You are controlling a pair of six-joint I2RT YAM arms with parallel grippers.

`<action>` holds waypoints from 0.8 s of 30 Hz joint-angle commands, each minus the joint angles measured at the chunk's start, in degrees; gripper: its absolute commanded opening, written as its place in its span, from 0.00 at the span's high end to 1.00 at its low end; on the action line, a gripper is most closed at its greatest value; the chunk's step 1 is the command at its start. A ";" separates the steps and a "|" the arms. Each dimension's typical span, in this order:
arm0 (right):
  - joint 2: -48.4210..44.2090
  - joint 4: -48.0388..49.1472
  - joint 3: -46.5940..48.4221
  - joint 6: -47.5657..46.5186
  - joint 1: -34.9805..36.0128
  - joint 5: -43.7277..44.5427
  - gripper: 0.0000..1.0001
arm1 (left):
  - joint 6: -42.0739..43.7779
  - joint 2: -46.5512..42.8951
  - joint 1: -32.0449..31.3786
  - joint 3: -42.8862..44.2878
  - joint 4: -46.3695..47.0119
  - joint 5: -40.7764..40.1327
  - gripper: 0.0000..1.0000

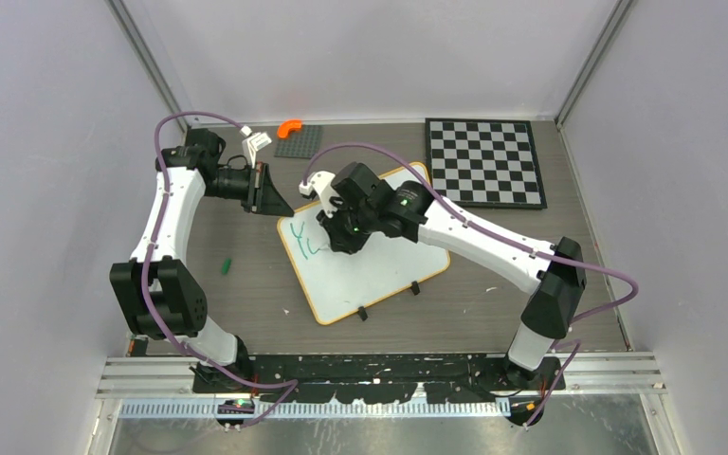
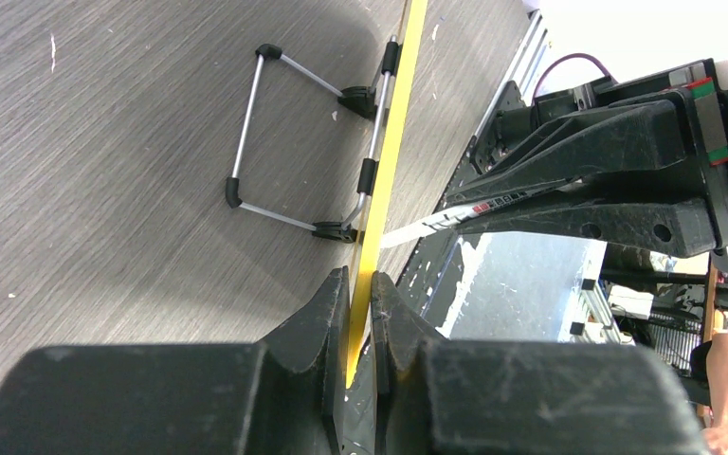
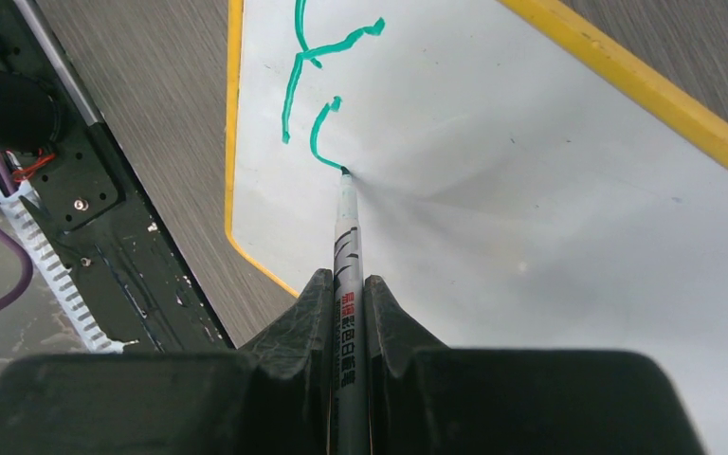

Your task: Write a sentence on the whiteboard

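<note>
The whiteboard [image 1: 379,270] lies tilted in the middle of the table, white with an orange-yellow rim. My left gripper [image 1: 280,204] is shut on its far left corner; in the left wrist view the yellow rim [image 2: 384,171] runs edge-on between the fingers [image 2: 318,327]. My right gripper [image 1: 341,232] is shut on a grey marker [image 3: 346,265] whose tip touches the board [image 3: 550,237]. The sentence [image 3: 318,85] is only a green "Y" and the start of a curved stroke; it also shows in the top view [image 1: 305,239].
A black-and-white chequered board [image 1: 484,161] lies at the back right. A dark grey plate [image 1: 300,142] with an orange piece [image 1: 289,126] sits at the back. A small green cap [image 1: 227,265] lies left of the whiteboard. A wire stand [image 2: 294,142] shows under the board.
</note>
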 commanded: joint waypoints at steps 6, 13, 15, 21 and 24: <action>-1.00 1.01 4.13 -1.40 -1.03 3.91 1.00 | -0.04 -0.22 -0.83 -0.30 -2.44 -1.21 1.00; 0.34 0.85 5.75 -1.23 -1.08 3.01 1.00 | -0.07 -0.49 -0.83 -0.57 -2.45 -1.23 1.00; 1.00 0.63 6.27 -0.99 -1.04 2.60 1.00 | -0.05 -0.53 -0.83 -0.55 -2.47 -1.20 1.00; 2.15 0.57 7.48 -0.75 -0.80 2.12 1.00 | -0.10 -0.57 -0.83 -0.55 -2.48 -1.15 1.00; 2.61 0.57 8.03 -0.63 -0.52 1.91 1.00 | 0.02 -0.57 -0.83 -0.54 -2.54 -1.12 1.00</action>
